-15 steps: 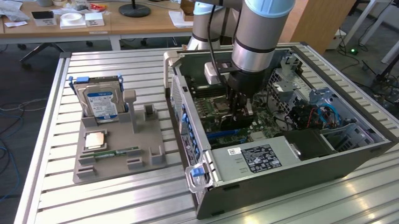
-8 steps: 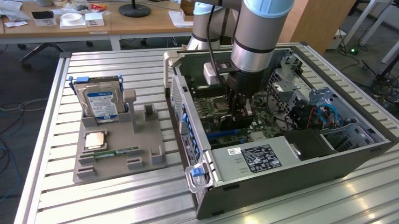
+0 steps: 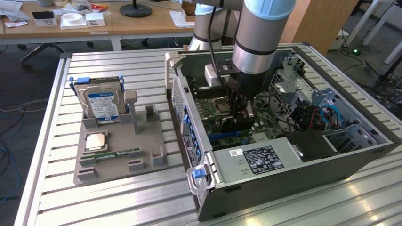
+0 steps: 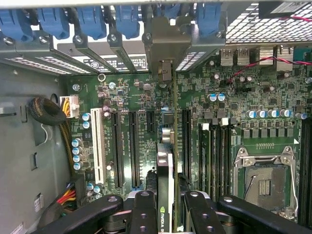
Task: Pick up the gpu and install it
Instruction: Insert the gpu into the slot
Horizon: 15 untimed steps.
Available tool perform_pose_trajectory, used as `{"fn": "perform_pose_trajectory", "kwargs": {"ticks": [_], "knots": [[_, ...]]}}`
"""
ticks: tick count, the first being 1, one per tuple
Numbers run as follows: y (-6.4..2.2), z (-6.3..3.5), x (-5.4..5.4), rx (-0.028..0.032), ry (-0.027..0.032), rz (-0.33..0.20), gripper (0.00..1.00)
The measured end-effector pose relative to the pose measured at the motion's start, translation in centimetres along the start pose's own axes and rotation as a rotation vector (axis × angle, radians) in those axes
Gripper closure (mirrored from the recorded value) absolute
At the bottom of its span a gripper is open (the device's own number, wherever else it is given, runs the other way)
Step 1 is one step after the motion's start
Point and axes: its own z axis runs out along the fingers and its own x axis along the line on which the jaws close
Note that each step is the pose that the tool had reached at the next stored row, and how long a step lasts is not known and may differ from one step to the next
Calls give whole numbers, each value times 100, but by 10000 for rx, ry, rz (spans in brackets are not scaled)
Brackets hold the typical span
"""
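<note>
Clamping the graphics card [image 4: 165,161] edge-on in the gripper [image 4: 168,209]. Holding it upright inside the open computer case [image 3: 283,181], above the green motherboard [image 4: 253,97].

The gripper [image 4: 168,210] is black, the gpu [image 4: 165,168] dark, the motherboard [image 4: 146,97] green, the slot latches [image 4: 92,22] blue.

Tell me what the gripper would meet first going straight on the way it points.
The gripper points down into the computer case, jaws closed on the gpu. The card's lower edge would probably meet the motherboard first, among its long black slots; the remaining gap is unclear.
</note>
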Motion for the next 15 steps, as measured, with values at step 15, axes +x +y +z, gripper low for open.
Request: {"fn": "perform_pose_trajectory", "kwargs": {"ticks": [15], "knots": [[16,19,-3,2,20,-3,74]]}}
